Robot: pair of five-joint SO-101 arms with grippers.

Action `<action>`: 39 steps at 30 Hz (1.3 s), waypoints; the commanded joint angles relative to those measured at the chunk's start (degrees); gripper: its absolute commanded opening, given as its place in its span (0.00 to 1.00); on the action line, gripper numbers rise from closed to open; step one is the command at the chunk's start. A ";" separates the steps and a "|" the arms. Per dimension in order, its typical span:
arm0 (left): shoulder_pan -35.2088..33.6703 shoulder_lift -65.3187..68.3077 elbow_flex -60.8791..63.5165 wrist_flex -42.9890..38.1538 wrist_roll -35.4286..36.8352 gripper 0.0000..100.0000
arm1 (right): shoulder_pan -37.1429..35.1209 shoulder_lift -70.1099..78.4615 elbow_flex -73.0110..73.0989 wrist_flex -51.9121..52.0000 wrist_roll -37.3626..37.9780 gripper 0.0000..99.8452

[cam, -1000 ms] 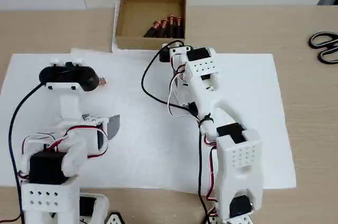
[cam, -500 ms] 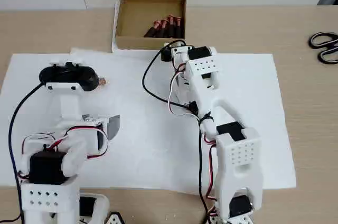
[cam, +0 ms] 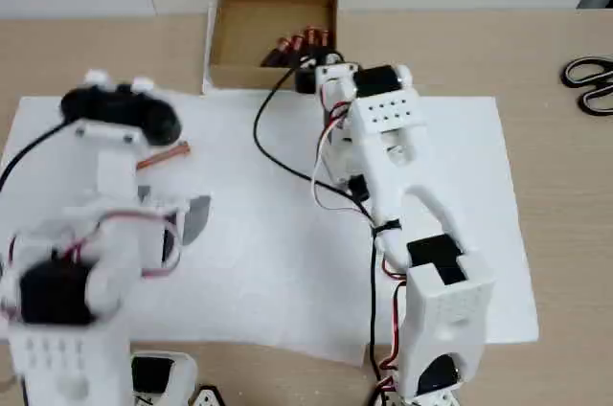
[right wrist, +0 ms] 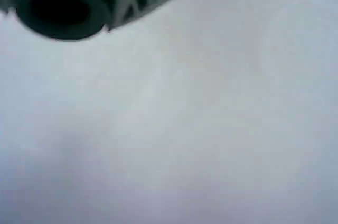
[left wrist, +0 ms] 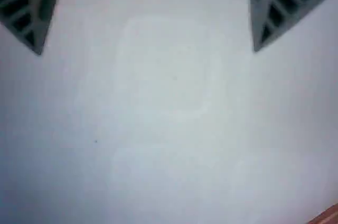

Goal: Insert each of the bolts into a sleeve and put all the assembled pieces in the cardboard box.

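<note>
Left gripper [left wrist: 147, 49] hangs open over the white paper sheet [cam: 268, 234], its fingers wide apart with nothing between them. Right gripper [right wrist: 105, 7] is over the paper, on the near side of the cardboard box; whether it is open or closed cannot be told. That arm's wrist overlaps the box's near right corner and covers the near ends of the assembled pieces [cam: 299, 45] inside. These lie side by side, long axes slanting, copper-red ends toward the box's far right, dark sleeve ends toward its near left. One loose bolt [cam: 165, 156] lies on the paper just beside the left arm, roughly crosswise to the table, its right end tilted slightly away. A black cable [cam: 261, 143] loops over the paper. Scissors [cam: 589, 85] rest on the wooden table [cam: 556, 186], well apart.
</note>
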 commanded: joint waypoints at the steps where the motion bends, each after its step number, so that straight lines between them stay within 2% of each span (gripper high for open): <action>1: -1.32 11.08 -6.64 -1.85 -3.96 0.24 | 2.07 -4.97 -2.64 1.01 0.70 0.00; 5: -9.14 25.67 -12.44 -7.74 -12.40 0.24 | 3.74 -5.23 -2.55 1.01 0.70 0.00; 8: -13.89 36.57 -17.45 -9.41 -22.33 0.24 | 4.00 -5.23 -2.55 1.01 0.70 0.00; 12: -15.12 48.79 -24.57 -7.38 -35.52 0.24 | 3.91 -5.05 -2.55 0.84 0.70 0.00; 15: -14.95 56.53 -29.76 -7.82 -40.00 0.24 | 3.82 -5.05 -2.55 0.75 0.70 0.00; 19: -15.03 66.29 -36.62 -11.69 -40.79 0.24 | 3.82 -4.97 -2.55 0.75 0.70 0.00; 28: -13.63 84.92 -51.74 -11.52 -40.79 0.24 | 3.82 -4.97 -2.55 0.75 0.62 0.00; 37: -11.69 93.80 -58.59 -11.52 -40.53 0.24 | 3.74 -4.88 -2.55 0.40 0.62 0.00; 39: -11.43 94.51 -58.86 -11.52 -40.53 0.21 | 3.74 -4.88 -2.55 0.40 0.62 0.00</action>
